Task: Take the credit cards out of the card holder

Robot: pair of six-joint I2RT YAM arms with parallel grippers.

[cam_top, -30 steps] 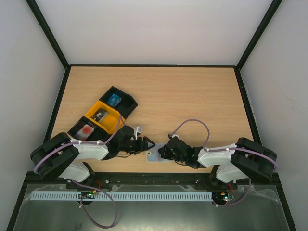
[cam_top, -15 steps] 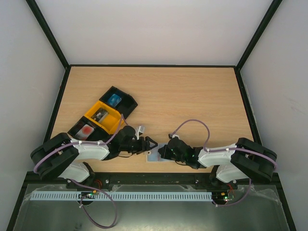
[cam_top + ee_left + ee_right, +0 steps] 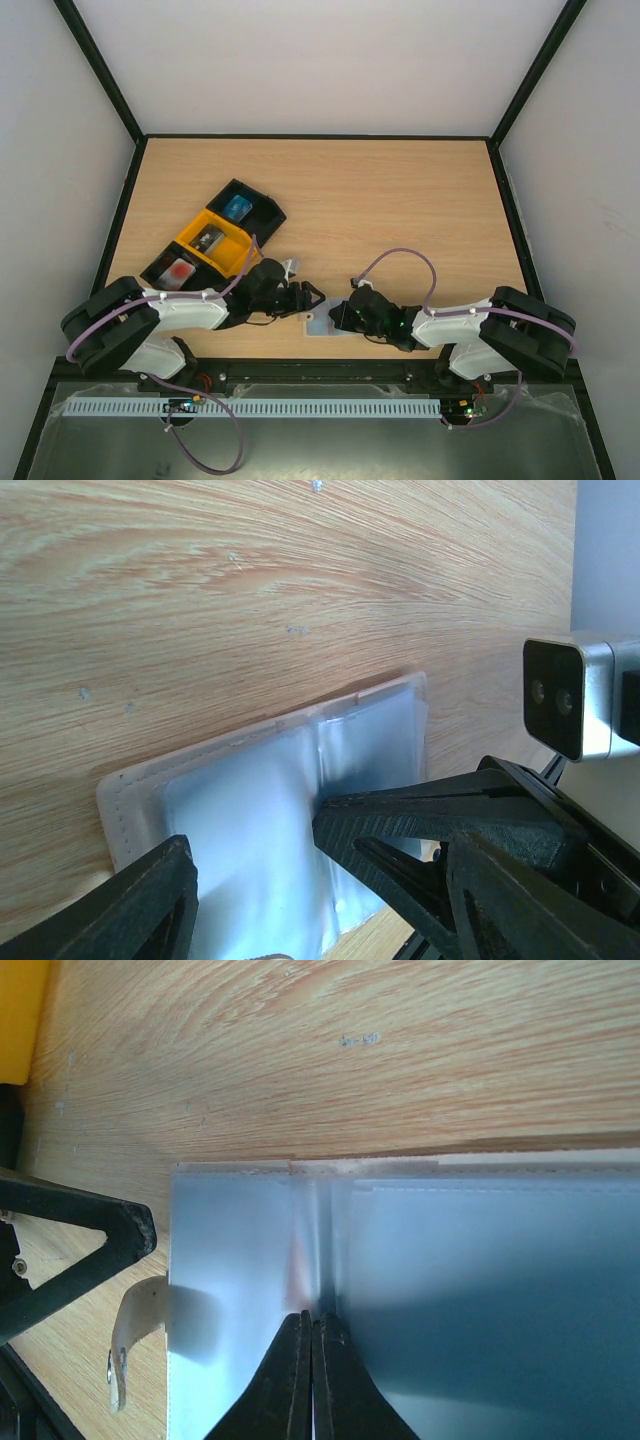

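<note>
The card holder [image 3: 318, 324] lies flat close to the worktop's [image 3: 400, 200] front edge, with plenty of room behind it. The left tool [image 3: 255, 875] is spread over one end and should pin it down. The right tool [image 3: 312, 1328] is pressed together at the pocket mouth. The cards should probably slide out over the bare wood beyond, clear of the tray [image 3: 215, 243].

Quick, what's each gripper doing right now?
Left gripper: open, holding nothing.
Right gripper: closed, pinching the flat pale blue-grey card holder.
</note>
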